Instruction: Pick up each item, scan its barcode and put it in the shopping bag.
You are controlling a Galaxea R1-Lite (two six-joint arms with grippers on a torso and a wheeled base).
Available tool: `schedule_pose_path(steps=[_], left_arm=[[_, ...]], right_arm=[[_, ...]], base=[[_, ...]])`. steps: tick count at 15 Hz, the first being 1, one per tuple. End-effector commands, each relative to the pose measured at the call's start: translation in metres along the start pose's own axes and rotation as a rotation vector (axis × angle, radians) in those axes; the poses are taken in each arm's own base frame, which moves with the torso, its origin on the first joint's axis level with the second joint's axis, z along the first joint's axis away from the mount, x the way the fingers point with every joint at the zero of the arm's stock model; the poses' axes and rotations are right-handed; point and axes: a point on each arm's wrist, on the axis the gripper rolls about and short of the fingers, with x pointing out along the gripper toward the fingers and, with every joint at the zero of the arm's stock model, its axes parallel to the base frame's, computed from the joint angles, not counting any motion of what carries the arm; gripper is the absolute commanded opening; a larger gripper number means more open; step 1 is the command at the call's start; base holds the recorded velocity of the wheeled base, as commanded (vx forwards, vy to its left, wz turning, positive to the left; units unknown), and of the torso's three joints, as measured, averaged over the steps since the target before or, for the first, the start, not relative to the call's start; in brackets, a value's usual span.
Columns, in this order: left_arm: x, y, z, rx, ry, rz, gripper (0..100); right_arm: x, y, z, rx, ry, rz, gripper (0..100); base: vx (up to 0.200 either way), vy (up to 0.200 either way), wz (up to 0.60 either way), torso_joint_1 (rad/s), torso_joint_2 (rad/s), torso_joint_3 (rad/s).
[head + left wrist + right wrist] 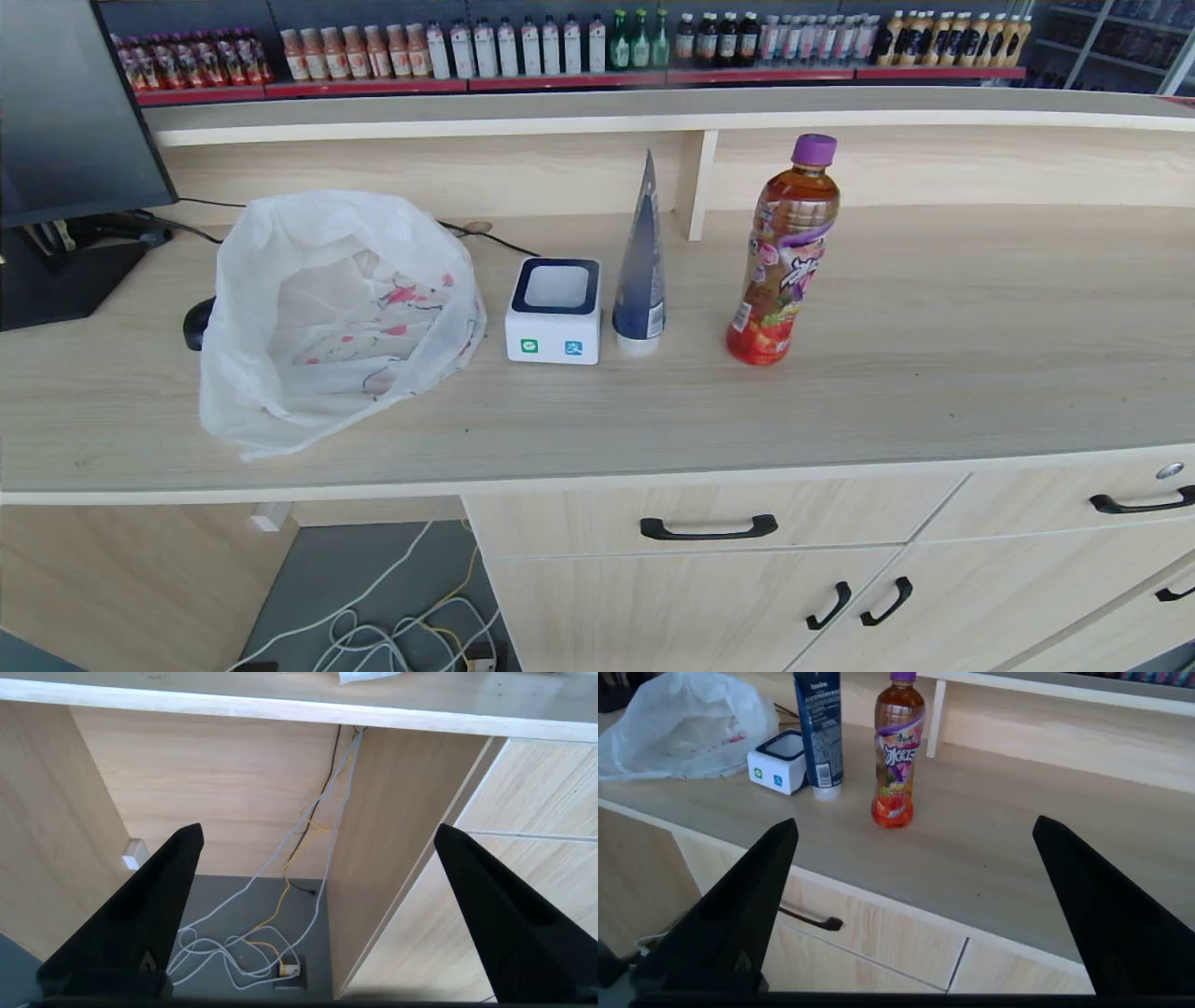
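- The bottle (784,252) stands up straight on the desk (934,355). It is ahead of the right gripper (915,826) and well apart from it. It has a purple cap and a red-brown drink inside.
- The tube (641,261) stands on its cap. It is near the bottle, on the robot's left of it, and a bit farther from the right gripper.
- The scanner (555,311) is a small white box with a dark top. It sits just beside the tube, farther still from the right gripper.
- The bag (336,317) is white and open. It lies on the desk just beside the scanner. Of the four things it is the farthest from the right gripper. It is ahead of the left gripper (315,835).
- The right gripper has its fingers wide apart and holds nothing. It is higher than the desk top, in front of the desk edge.
- The left gripper has its fingers wide apart too and holds nothing. It is about level with the desk top and faces the open space under it. Cables (252,943) lie on the floor ahead of it.
- A dark mouse (196,322) peeks out from behind the bag.
- A monitor (75,103) stands at the far left end of the desk.
- A shelf (560,82) with many drinks runs along the back, far beyond both grippers.
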Motion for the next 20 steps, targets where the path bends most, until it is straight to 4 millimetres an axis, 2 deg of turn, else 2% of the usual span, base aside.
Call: schedule_pose_path(steps=[1, 6, 8, 15, 20], left_arm=[[0.0, 0.0, 0.0, 0.0, 0.0, 0.001, 100], [0.0, 0.0, 0.0, 0.0, 0.0, 0.0, 100], [0.0, 0.0, 0.0, 0.0, 0.0, 0.001, 100], [0.0, 0.0, 0.0, 0.0, 0.0, 0.0, 100], [0.0, 0.0, 0.0, 0.0, 0.0, 0.001, 100]], right_arm=[[0.063, 0.008, 0.004, -0.028, 0.026, 0.178, 100], [0.093, 0.036, 0.023, 0.043, 0.04, 0.151, 100], [0.094, 0.047, 0.024, 0.061, 0.051, 0.169, 100], [0.1, 0.049, 0.021, 0.065, 0.086, 0.054, 100], [0.123, 0.061, 0.011, 0.075, 0.114, 0.022, 100]], base=[[0.0, 0.0, 0.0, 0.0, 0.0, 0.0], [0.0, 0.0, 0.0, 0.0, 0.0, 0.0], [0.0, 0.0, 0.0, 0.0, 0.0, 0.0], [0.0, 0.0, 0.0, 0.0, 0.0, 0.0], [0.0, 0.0, 0.0, 0.0, 0.0, 0.0]])
